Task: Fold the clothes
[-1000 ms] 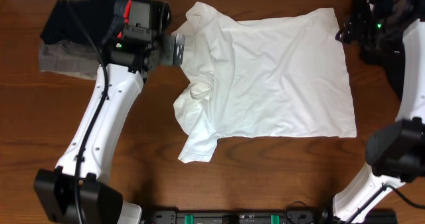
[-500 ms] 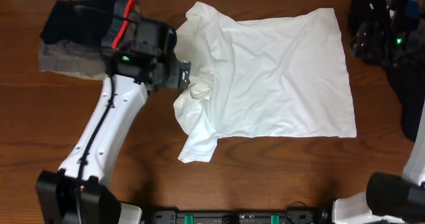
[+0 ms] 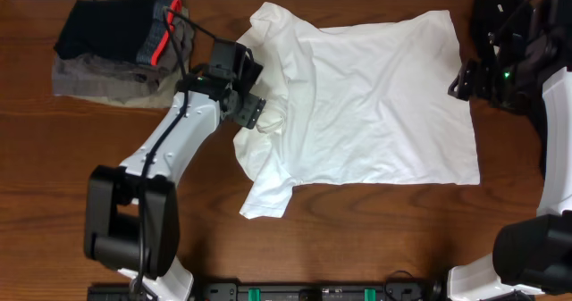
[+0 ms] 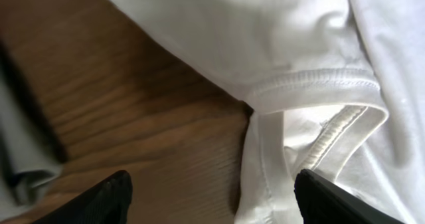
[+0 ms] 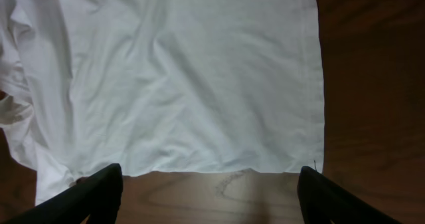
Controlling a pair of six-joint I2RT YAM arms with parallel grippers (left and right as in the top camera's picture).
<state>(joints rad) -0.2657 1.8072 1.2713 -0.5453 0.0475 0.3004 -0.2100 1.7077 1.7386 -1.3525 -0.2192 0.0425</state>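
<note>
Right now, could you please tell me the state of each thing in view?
white T-shirt, spread out unfolded, collar end bunched and wrinkled.
left pincer, open, empty, low over the bunched collar end.
right pincer, open, empty, raised off the T-shirt.
dark and grey clothes, piled together, apart from the T-shirt.

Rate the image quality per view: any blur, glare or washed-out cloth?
Overhead: sharp, evenly lit, T-shirt bright but its creases readable. Left wrist: very close, hem stitching crisp, fingertips at the bottom edge dark and soft. Right wrist: dimmer, the shirt looks grey, wrinkles clear, no glare on the table.
</note>
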